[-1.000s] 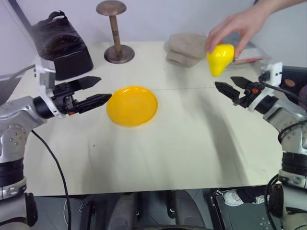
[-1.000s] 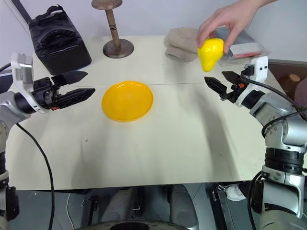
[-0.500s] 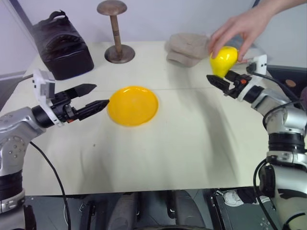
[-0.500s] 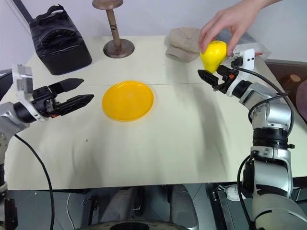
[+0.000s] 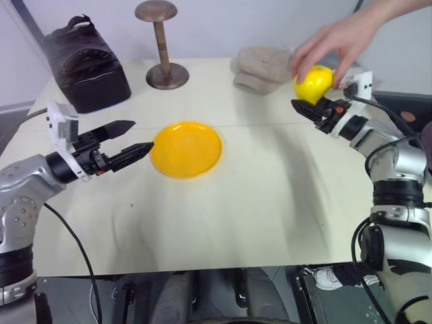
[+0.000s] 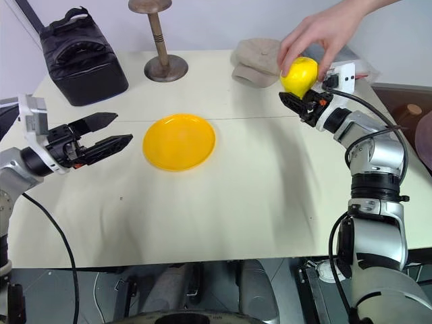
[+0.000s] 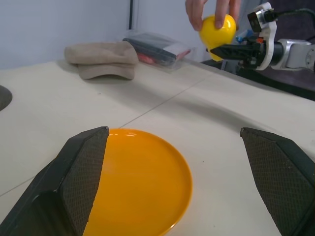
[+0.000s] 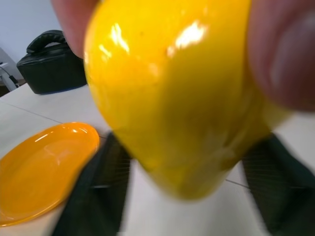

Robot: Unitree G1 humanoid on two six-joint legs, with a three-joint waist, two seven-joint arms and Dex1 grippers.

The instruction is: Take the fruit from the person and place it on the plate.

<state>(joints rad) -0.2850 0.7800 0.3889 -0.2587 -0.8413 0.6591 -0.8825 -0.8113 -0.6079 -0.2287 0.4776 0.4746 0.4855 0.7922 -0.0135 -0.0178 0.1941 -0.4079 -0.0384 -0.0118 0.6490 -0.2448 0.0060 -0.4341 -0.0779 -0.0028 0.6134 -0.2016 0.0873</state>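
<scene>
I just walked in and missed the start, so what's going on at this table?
A person's hand is holding a yellow fruit out above the far right part of the table, and the robot's right gripper is closing on the fruit's lower end. The hand has not let go, and it alone holds the fruit as yet. The left gripper hovers open beside the orange-yellow plate, which has nothing on it.

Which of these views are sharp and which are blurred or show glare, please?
Right wrist view: the fruit is close and soft-edged, with white glints on its skin; the person's hand is blurred. Left wrist view: the plate and tan cap are crisp. Right eye view: evenly lit, with a soft shadow on the table.
</scene>
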